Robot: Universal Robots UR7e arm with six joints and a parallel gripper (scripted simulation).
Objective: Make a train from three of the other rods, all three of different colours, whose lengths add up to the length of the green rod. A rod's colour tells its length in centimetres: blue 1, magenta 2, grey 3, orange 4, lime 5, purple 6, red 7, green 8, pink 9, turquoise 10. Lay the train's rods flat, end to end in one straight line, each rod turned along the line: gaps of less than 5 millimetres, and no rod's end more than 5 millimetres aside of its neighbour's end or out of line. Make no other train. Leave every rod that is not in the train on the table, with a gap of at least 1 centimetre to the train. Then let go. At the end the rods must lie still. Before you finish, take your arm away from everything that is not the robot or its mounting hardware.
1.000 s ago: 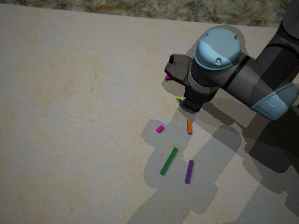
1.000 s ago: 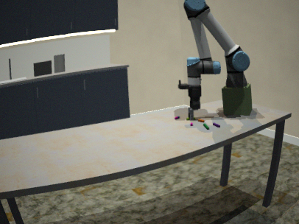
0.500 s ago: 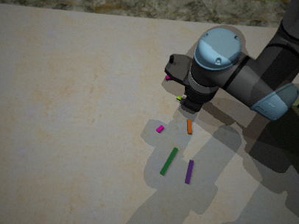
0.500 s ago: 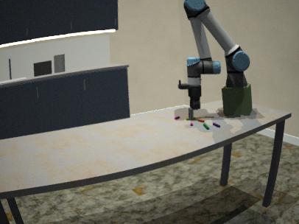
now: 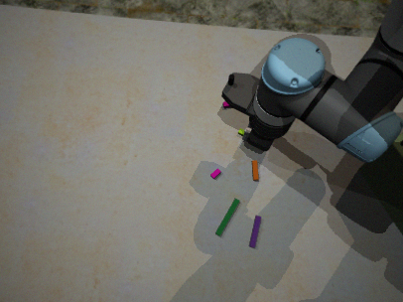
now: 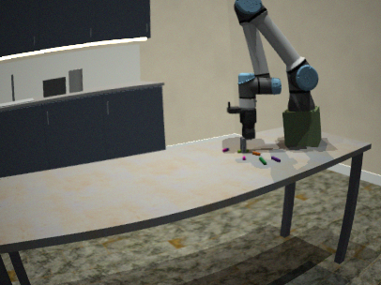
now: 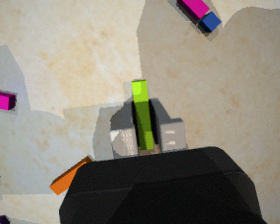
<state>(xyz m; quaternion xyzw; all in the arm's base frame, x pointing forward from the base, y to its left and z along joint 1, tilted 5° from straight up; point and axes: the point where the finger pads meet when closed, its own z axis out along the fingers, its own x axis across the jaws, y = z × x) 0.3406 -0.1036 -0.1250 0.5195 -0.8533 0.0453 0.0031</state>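
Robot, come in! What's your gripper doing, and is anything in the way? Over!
Gripper shut on lime rod. Nothing seen between it and blue rod. Over.

Top: high, looking down on tabletop (image 5: 124,187). Exterior: farther back, facing table sidelong. Wrist: close, downward. All share lime rod (image 5: 241,132) (image 6: 239,151) (image 7: 141,107).

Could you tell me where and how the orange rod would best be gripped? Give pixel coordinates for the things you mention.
I'd take the orange rod (image 5: 255,171) (image 6: 256,153) (image 7: 68,177) at mid-length from straight above, fingers across its narrow width, since it lies flat with both long sides free.
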